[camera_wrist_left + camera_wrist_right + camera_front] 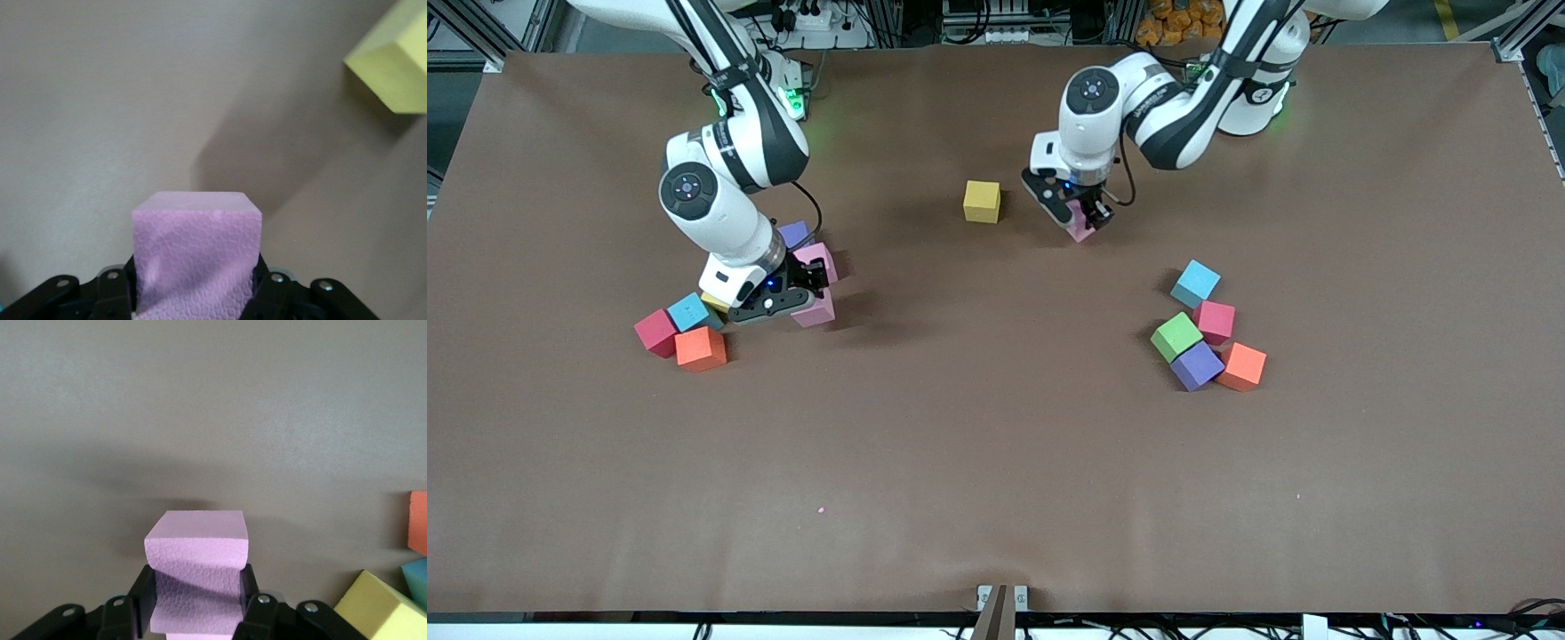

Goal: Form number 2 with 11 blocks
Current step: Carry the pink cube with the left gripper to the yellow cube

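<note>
While each gripper (1083, 218) (805, 289) clamps a pink block (195, 257) (195, 577), yellow cube (982, 201) beside the left one, clustered cubes (687, 331) crowding the right.

brown matte table cover (996, 462) fills the frame. upper middle: a yellow cube (982, 201), and just right of it a pink cube (1081, 229) with a pebbled foam texture. middle right cluster: light blue cube (1196, 283), magenta-red cube (1215, 321), green cube (1176, 337), purple cube (1197, 365), orange cube (1243, 366). middle left cluster: red cube (655, 332), another orange cube (700, 348), another light blue cube (688, 312), two more pink cubes (815, 310), a lilac-purple cube (794, 235). the arms (720, 178) are white with black bands.
</note>
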### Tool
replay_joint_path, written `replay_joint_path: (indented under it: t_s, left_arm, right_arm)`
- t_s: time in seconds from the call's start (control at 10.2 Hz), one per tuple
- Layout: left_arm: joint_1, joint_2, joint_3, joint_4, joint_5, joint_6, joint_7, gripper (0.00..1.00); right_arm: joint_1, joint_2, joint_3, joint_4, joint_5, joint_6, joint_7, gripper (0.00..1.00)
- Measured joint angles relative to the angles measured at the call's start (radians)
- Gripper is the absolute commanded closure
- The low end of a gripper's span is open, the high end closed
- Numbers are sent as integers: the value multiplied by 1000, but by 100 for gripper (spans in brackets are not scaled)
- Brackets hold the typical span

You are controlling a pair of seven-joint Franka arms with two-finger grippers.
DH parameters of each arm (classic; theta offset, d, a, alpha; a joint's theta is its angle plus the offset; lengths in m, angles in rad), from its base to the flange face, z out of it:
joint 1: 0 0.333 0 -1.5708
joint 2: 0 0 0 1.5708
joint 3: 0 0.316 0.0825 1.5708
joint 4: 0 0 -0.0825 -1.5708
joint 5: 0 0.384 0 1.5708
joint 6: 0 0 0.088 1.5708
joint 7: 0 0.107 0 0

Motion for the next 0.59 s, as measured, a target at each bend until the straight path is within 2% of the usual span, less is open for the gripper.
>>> replay_joint_path:
  t_s: [0.3,0.59]
  left_arm:
    - [-1,26,-1,-3,0,45,148,71]
    - [-14,123,1,-4,0,199,236,71]
  right_arm:
    - [1,-68,4,7,0,-104,-111,46]
    - [1,-88,6,6,0,-138,-242,46]
